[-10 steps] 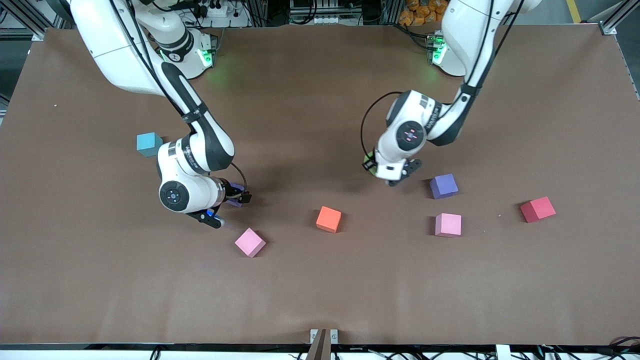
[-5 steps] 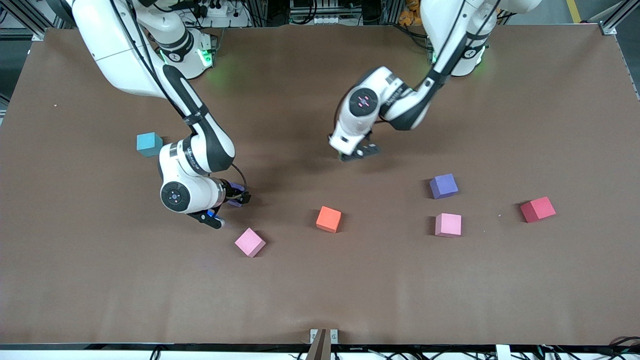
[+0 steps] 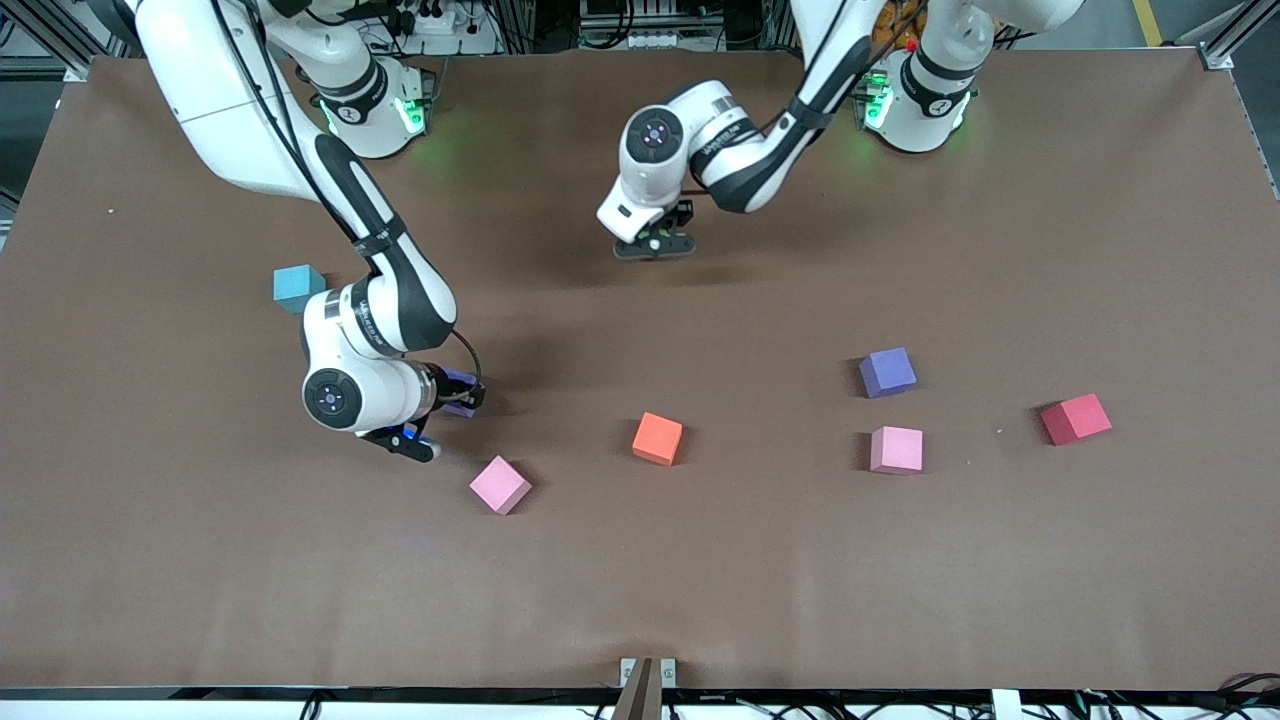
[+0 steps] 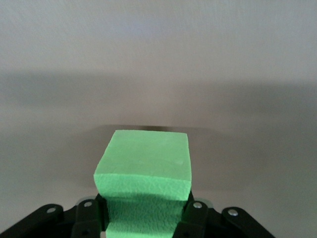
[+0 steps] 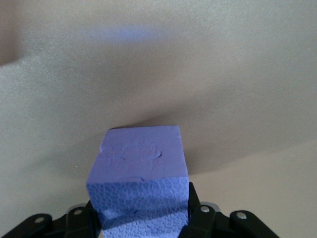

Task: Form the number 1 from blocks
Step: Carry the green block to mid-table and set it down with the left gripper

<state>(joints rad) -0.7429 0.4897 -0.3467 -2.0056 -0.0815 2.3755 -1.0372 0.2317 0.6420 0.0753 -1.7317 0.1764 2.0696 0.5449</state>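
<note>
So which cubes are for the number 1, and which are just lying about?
For the job: green cube in left gripper; purple cube in right gripper; second purple cube; two pink cubes.
Lying about: light-blue cube, orange cube, red cube.

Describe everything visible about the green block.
The green block is a small matte cube of foam, bright green, with a smooth top and a pebbled cut face. It sits upright between the fingers of the left gripper, which is shut on its two sides, up in the air over bare table near the robots' bases. Nothing else touches it. The front view hardly shows it.
</note>
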